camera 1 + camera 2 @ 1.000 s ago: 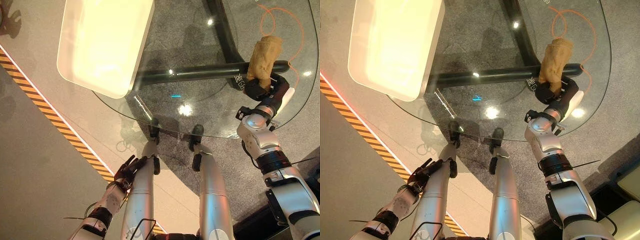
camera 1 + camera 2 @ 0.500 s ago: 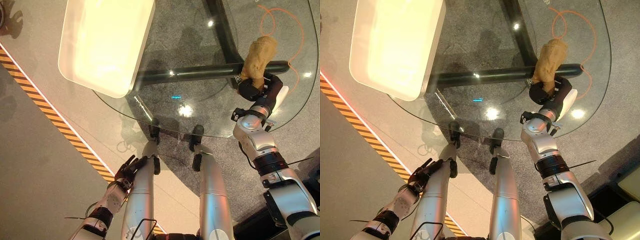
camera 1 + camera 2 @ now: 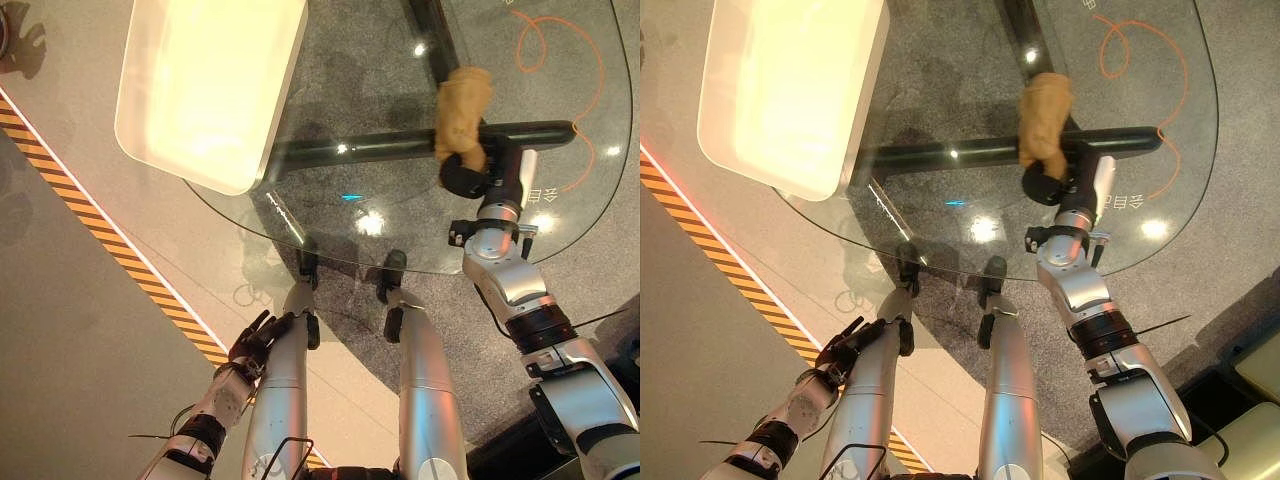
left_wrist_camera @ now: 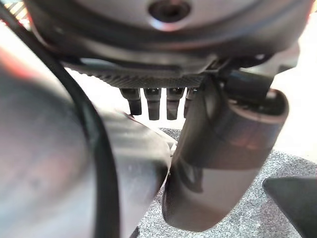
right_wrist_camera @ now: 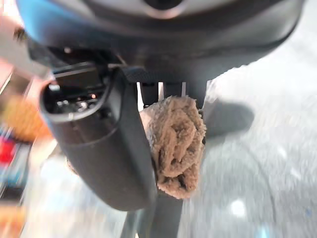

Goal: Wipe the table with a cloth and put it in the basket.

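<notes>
right hand (image 3: 468,178): fingers clamped on cloth (image 3: 462,115), over glass table (image 3: 400,215)
left hand (image 3: 255,340): low beside table, fingers loosely apart
basket (image 3: 205,85): on table's left, well apart from cloth

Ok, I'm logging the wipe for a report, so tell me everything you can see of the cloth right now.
The cloth is tan and looks like nubby terry, bunched into a long roll. It lies on the round glass table, over the dark bar of the table's frame seen through the glass. Its near end is gripped by the right robot hand, whose fingers curl round it; the far end sticks out past the hand. The right wrist view shows the wad beside the thumb.
</notes>
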Controlling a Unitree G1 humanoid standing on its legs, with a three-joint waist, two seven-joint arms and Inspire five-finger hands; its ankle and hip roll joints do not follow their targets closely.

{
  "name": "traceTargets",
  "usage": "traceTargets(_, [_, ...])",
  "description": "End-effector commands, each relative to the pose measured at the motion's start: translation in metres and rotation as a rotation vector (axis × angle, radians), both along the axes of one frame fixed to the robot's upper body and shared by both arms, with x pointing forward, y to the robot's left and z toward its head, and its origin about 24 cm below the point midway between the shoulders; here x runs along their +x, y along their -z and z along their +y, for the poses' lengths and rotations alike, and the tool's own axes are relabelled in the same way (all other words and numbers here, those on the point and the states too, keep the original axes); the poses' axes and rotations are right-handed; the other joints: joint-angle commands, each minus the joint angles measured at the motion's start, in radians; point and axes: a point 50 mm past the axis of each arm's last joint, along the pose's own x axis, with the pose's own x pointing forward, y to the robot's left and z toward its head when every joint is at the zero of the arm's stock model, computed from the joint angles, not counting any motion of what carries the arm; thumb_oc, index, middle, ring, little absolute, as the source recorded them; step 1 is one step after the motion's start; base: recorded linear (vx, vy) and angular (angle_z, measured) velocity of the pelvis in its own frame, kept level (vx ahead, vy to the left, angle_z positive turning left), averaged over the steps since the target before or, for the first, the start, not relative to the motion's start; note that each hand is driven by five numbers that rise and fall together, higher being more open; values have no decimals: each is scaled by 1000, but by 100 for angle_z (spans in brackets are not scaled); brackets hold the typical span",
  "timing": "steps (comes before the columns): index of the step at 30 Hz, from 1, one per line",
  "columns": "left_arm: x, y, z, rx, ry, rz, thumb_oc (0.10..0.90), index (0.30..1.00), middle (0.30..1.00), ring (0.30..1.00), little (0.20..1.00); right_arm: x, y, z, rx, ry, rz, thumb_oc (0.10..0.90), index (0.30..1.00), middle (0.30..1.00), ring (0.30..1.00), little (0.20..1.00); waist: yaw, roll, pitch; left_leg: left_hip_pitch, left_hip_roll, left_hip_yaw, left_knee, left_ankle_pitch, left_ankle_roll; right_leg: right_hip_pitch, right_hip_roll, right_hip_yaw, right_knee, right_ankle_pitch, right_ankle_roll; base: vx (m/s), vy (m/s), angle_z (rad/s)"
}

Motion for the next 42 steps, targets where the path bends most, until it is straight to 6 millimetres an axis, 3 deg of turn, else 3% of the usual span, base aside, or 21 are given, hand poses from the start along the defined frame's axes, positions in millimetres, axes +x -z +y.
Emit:
traceTargets(1, [-26,19,-28,-108,43,46,800,900,900,900,900,-12,-5,66,-123,-340,-14,100,300,300,300,200,25,23,-16,-31,-85,37,179,-198,18,-1,32,-22,-199,134,44,0,0,0])
traceTargets(12, [-19,14,-37,-132,56,16,800,900,900,900,900,-23,-2,105,-201,-567,9,100,300,300,300,200,34,29,-16,-49,-80,43,189,-194,13,-20,24,-29,-186,131,44,0,2,2])
traceTargets(21, [-16,12,-37,-128,58,18,800,900,900,900,900,-30,2,122,-291,-680,25,100,300,300,300,200,40,31,-16,-51,-79,45,193,-193,12,-23,17,-35,-181,130,46,4,0,4])
traceTargets(33, [-15,12,-32,-117,61,22,800,900,900,900,900,-29,2,119,-351,-704,39,100,300,300,300,200,43,30,-16,-54,-75,43,197,-192,10,-26,10,-40,-177,132,50,3,-3,2])
traceTargets(40, [-13,11,-29,-111,55,18,800,900,900,900,900,-22,-5,104,-316,-568,0,100,300,300,300,200,38,29,-16,-57,-70,47,198,-192,11,-34,11,-39,-172,135,52,6,-11,0])
traceTargets(41, [-21,16,-30,-111,53,38,800,900,900,900,900,-21,2,97,-284,-510,1,100,300,300,300,200,41,31,-16,-20,-64,43,204,-224,5,-1,16,-34,-160,104,60,0,0,0])
traceTargets(42, [-15,12,-30,-111,52,17,800,900,900,900,900,-19,-6,94,-277,-482,-26,100,300,300,300,200,36,30,-16,-53,-69,48,194,-191,12,-31,13,-37,-175,137,51,0,0,0])
